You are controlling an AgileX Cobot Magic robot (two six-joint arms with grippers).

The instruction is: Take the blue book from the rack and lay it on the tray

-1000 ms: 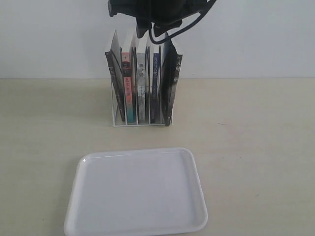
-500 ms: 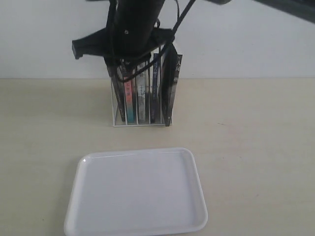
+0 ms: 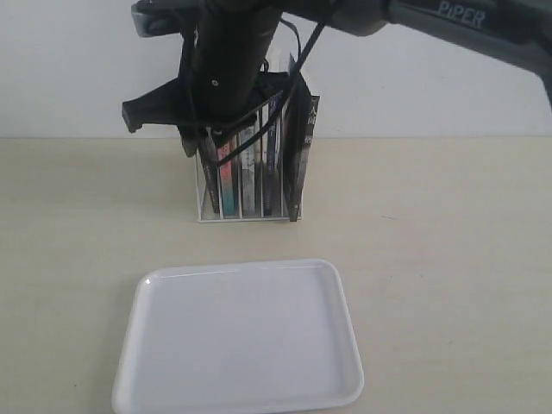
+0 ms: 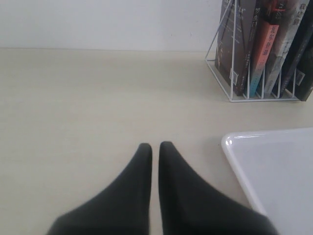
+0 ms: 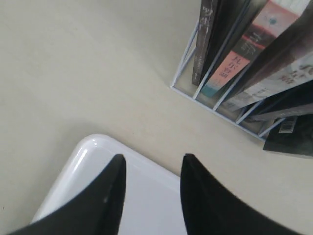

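The white wire rack (image 3: 205,185) stands at the back of the table with several upright books. The blue book's narrow dark blue spine (image 3: 270,159) shows in a slot right of the middle, its top hidden by my right arm (image 3: 228,69). That arm hangs in front of the rack's upper part. My right gripper (image 5: 154,159) is open and empty, above the far edge of the white tray (image 5: 85,154). The tray (image 3: 237,336) lies empty in front of the rack (image 5: 183,73). My left gripper (image 4: 154,146) is shut and empty, low over the table beside the tray (image 4: 274,161).
A red-and-teal-spined book (image 3: 226,177) and dark-covered books (image 3: 297,164) share the rack (image 4: 220,83). A pale wall rises right behind it. Bare beige tabletop (image 3: 448,259) lies on both sides of the tray and the rack.
My right arm has come down from the top of the exterior view and now covers the upper part of the rack. The books and the tray have not moved.
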